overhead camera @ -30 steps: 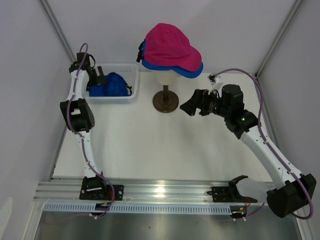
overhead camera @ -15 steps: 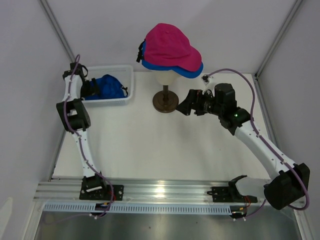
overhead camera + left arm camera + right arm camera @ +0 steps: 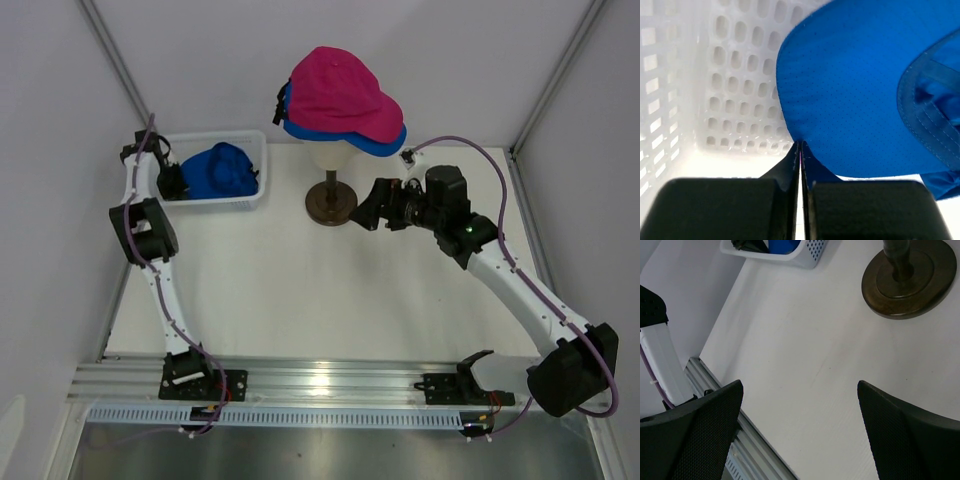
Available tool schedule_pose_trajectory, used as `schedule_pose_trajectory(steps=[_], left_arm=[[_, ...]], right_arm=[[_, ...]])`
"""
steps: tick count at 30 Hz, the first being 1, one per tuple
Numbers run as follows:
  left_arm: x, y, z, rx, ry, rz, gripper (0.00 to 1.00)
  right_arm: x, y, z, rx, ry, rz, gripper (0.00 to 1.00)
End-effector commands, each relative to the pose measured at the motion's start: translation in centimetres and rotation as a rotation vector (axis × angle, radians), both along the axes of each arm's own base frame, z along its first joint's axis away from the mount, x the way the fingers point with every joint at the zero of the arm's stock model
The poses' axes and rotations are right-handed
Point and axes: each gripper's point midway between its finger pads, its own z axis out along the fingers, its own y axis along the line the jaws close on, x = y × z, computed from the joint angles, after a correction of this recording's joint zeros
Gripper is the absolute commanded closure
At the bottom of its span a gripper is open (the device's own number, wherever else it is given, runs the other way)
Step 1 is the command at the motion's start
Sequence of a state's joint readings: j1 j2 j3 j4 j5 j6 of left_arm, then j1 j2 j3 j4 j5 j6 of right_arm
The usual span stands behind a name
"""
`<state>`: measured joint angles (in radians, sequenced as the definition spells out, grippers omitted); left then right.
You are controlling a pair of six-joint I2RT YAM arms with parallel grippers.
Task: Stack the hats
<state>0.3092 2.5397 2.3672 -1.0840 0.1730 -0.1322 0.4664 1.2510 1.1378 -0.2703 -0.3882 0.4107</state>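
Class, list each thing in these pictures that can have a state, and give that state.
left gripper, shut on the edge of the loose blue cap
right gripper, open, empty
loose blue cap, in the basket, pinched
pink cap, stacked on the worn blue cap
worn blue cap, on the mannequin head
basket, upright, holding one cap
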Motion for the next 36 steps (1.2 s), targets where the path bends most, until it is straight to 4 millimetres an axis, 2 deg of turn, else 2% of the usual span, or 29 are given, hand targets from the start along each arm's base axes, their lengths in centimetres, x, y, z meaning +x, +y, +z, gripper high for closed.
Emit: schedule_pose_trajectory(steps=[1, 6, 9, 10, 11, 13, 14, 16, 20, 24, 25, 27, 28, 33, 36], left_arm=[[1.1, -0.5, 1.4, -0.106, -0.078, -0.002, 0.99], [1.6, -2.3, 1.9, -0.222, -0.135, -0.039, 0.99], [1.7, -1.1, 3.0, -0.153, -0.156, -0.022, 0.99], [1.5, 0.0, 3.0, -0.092, -0.146, 0.004, 0.99], [1.6, 0.7, 3.9, -0.062, -0.162, 0.017, 0.89], [1.7, 1.7, 4.4, -0.021, -0.169, 0.038, 0.66], [1.7, 2.6, 4.7, 0.028, -0.169, 0.064, 0.39], [1.5, 3.5, 4.8, 0.074, -0.161, 0.087, 0.21], [1.3, 5.0, 4.7, 0.145, -0.15, 0.121, 0.17], [1.9, 4.3, 4.4, 0.099, -0.161, 0.085, 0.14], [1.9, 4.4, 3.3, 0.091, -0.137, 0.09, 0.14], [2.2, 4.0, 3.6, 0.051, -0.159, 0.065, 0.12], [2.4, 3.9, 3.7, 0.039, -0.17, 0.055, 0.08], [1.4, 3.7, 2.4, -0.049, -0.143, 0.041, 0.04], [0.7, 2.9, 1.8, -0.1, -0.123, 0.018, 0.09]], right_arm=[[0.2, 0.2, 2.6, 0.03, -0.072, -0.009, 0.01], [0.0, 0.0, 2.8, 0.03, -0.079, -0.017, 0.0], [-0.1, -0.1, 2.9, 0.03, -0.085, -0.021, 0.01], [-0.1, 0.0, 2.8, 0.031, -0.082, -0.019, 0.01], [-0.1, 0.1, 2.9, 0.034, -0.08, -0.017, 0.0], [-0.1, 0.2, 2.8, 0.032, -0.079, -0.013, 0.01], [-0.1, 0.2, 2.8, 0.032, -0.079, -0.013, 0.0], [-0.1, 0.2, 3.0, 0.033, -0.083, -0.014, 0.01], [0.1, 0.3, 2.9, 0.035, -0.085, -0.02, 0.01], [0.2, 0.6, 3.0, 0.032, -0.081, -0.011, 0.0], [0.2, 0.6, 2.9, 0.03, -0.078, -0.011, 0.01], [0.3, 0.6, 2.9, 0.028, -0.075, -0.015, 0.01], [0.3, 0.6, 2.9, 0.028, -0.079, -0.014, 0.01], [0.5, 0.9, 2.9, 0.03, -0.076, -0.007, 0.01], [0.6, 1.2, 2.8, 0.029, -0.072, 0.001, 0.01]])
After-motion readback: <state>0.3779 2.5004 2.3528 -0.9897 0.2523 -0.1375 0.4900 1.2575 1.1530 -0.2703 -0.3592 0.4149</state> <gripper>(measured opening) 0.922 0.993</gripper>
